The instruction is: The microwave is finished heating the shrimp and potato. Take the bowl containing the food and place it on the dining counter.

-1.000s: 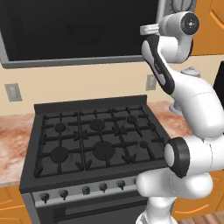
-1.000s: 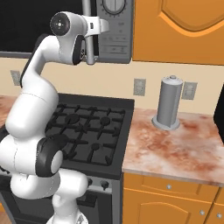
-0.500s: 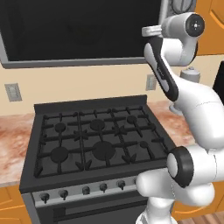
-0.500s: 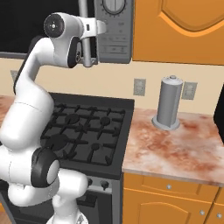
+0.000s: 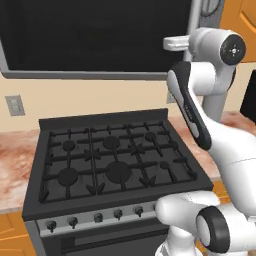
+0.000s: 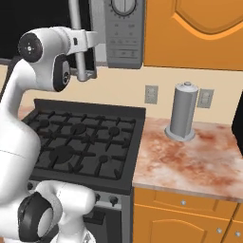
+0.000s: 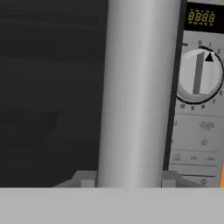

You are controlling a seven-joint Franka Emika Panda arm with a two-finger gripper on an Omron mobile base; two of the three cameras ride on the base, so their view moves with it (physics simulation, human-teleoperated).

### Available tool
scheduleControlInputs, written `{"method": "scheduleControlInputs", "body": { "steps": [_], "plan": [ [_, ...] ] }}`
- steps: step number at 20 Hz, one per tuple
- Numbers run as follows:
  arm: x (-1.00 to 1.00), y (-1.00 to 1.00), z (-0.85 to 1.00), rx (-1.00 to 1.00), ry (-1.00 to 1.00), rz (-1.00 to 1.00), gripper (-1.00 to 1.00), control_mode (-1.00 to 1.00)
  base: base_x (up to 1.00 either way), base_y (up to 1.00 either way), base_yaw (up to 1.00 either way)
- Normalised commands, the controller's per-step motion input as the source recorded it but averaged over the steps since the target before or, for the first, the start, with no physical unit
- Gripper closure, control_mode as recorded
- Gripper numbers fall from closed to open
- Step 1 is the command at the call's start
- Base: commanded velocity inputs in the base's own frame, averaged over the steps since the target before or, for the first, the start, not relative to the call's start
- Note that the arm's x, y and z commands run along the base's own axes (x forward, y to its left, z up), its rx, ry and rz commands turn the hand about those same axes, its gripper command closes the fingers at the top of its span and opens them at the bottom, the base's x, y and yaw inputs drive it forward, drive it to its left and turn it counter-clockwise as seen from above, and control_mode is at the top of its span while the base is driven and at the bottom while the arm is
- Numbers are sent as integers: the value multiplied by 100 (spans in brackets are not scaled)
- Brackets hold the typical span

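Left base view: my gripper (image 5: pixel 192 40) at the microwave (image 5: pixel 95 37) door's handle, above the stove (image 5: pixel 112 160).

Right base view: handle (image 6: pixel 76 38) upright, long axis vertical, just ahead of my hand.

Hand view: handle fills centre; whether my fingers clasp it, cannot tell. Display reads "8888". Bowl presumably behind the door.

The claw (image 6: pixel 83 56) sits at the microwave (image 6: pixel 124 33) door handle (image 6: pixel 76 40).

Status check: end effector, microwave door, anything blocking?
End effector at the vertical grey door handle; grip unclear. Large grey built-in microwave door partly open. Nothing blocking.
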Motion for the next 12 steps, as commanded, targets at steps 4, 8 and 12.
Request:
{"method": "scheduleControlInputs", "body": {
  "steps": [4, 8, 12],
  "plan": [
    [-100, 79, 51, 0, -16, -3, 100, -100, 0, 0, 0],
    [-100, 91, 61, 0, -10, -6, 100, -100, 0, 0, 0],
    [-100, 100, 72, 0, -2, -8, 100, -100, 0, 0, 0]
  ]
}}
